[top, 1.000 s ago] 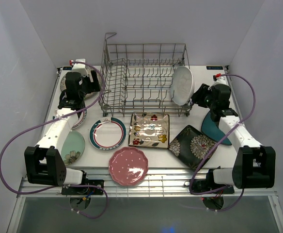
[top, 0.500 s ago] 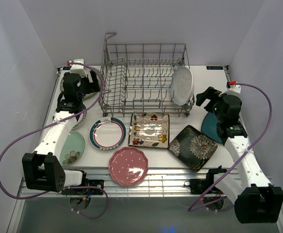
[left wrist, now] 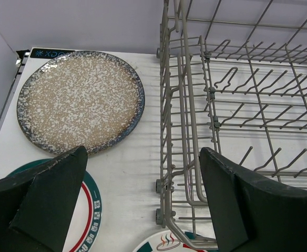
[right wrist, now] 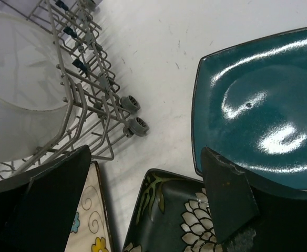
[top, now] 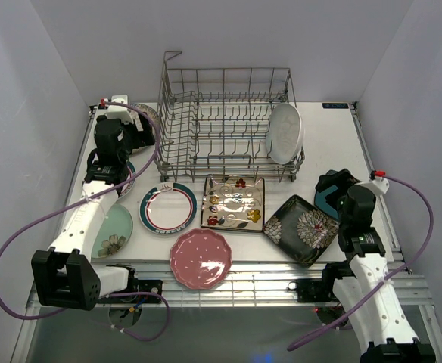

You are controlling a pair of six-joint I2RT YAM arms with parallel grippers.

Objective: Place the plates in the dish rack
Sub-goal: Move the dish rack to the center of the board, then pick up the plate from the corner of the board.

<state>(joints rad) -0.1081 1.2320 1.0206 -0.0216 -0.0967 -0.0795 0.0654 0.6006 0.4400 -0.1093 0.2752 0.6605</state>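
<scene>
White tabletop fills the overhead view, boxed in by pale grey walls on three sides. The dish rack stands at the back centre, its raised handle at the rear left corner. A white oval plate stands on edge at its right end. In front of the rack, lying flat, we see a teal-rimmed white plate, a cream floral square plate, a black floral square plate and a pink scalloped plate. A pale green plate shows beside the left arm. The left gripper hovers by the rack's left wall. The right gripper hangs over a teal plate near the table's right edge.

The left wrist camera gives us what the arm hides from above. A speckled round plate lies flat in the back left corner, close to the walls, with a strip of bare table between it and the rack. The fingers stand wide apart with nothing between them.

The right wrist camera shows us that the teal plate is square. Its near corner meets the black floral plate, but we cannot tell whether they touch. Open white table lies between it and the rack's small wheels. These fingers are likewise spread and hold nothing.
</scene>
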